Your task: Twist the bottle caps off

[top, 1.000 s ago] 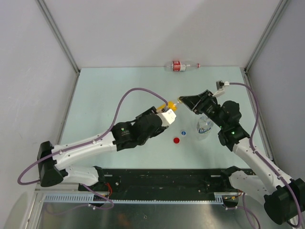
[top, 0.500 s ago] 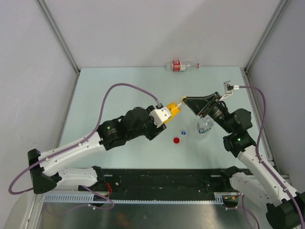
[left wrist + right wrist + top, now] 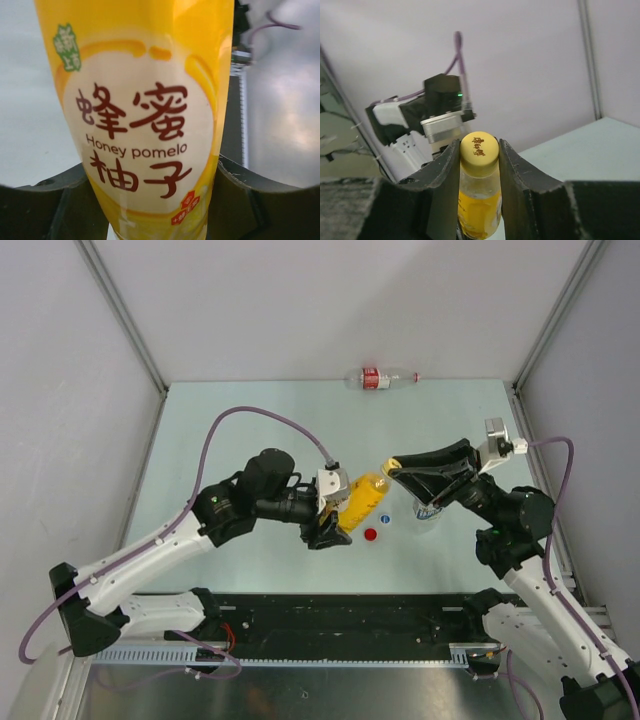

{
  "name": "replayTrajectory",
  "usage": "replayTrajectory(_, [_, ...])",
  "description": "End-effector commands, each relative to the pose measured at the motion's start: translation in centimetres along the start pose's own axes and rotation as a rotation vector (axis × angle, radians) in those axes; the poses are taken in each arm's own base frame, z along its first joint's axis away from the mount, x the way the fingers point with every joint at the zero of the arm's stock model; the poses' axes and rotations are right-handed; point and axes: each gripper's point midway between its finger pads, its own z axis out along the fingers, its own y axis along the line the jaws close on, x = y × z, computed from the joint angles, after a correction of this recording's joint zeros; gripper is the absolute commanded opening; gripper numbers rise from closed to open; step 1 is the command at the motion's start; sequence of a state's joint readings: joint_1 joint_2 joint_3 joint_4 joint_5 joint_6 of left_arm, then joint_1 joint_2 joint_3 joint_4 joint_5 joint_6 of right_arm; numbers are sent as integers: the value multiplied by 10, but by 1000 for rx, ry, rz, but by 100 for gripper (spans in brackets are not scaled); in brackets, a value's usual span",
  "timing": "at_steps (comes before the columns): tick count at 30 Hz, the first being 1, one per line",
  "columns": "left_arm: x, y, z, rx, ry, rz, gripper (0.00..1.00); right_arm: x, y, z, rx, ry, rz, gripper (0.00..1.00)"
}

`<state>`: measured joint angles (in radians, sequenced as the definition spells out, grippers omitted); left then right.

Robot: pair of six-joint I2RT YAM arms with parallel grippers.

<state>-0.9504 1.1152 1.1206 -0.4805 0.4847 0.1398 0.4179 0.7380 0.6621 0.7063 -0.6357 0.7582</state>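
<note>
The yellow bottle [image 3: 145, 125] was held up off the table [image 3: 250, 420] by the left gripper [image 3: 338, 518], whose two fingers were shut tight on its fat body. It was tipped over with its top pointed to the right, so that the top could be reached from that side. The yellow cap [image 3: 478, 146] was pinched between the two fingers of the right gripper [image 3: 390, 469]. The bottle was likely gripped hard so that it would not spin when the cap was turned. The cap was not off yet. A red cap [image 3: 371, 535] and a blue cap [image 3: 384, 518] were seen lying loose on the table, just under the bottle
</note>
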Motion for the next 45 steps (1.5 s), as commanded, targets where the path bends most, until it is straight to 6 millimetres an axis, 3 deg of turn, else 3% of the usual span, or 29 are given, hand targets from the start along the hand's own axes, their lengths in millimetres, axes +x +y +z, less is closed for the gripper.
replayTrajectory(1, [-37,-76,-18,464,-149,141,25,8,23,-2,-143,51,-64,0])
replayTrajectory(10, [-40,-109,-46,734,-203,140,27,19,54,-12,-341,130,-146,0])
replayTrajectory(17, [-39,-96,-40,689,-191,110,26,20,48,-11,-302,126,-145,0])
replayTrajectory(21, [-37,-84,-31,605,-173,99,25,15,38,-8,-228,97,-122,14])
replayTrajectory(26, [-34,-60,-20,443,-148,91,25,7,26,-8,-134,61,-109,53])
replayTrajectory(29, [-30,-39,-14,311,-126,87,25,2,21,-10,-91,42,-106,70])
replayTrajectory(38, [-12,30,-6,-76,-33,61,25,-10,17,-15,-22,-4,-94,97])
replayTrajectory(45, [6,79,-12,-356,49,24,25,-8,-22,-18,169,-32,-25,98])
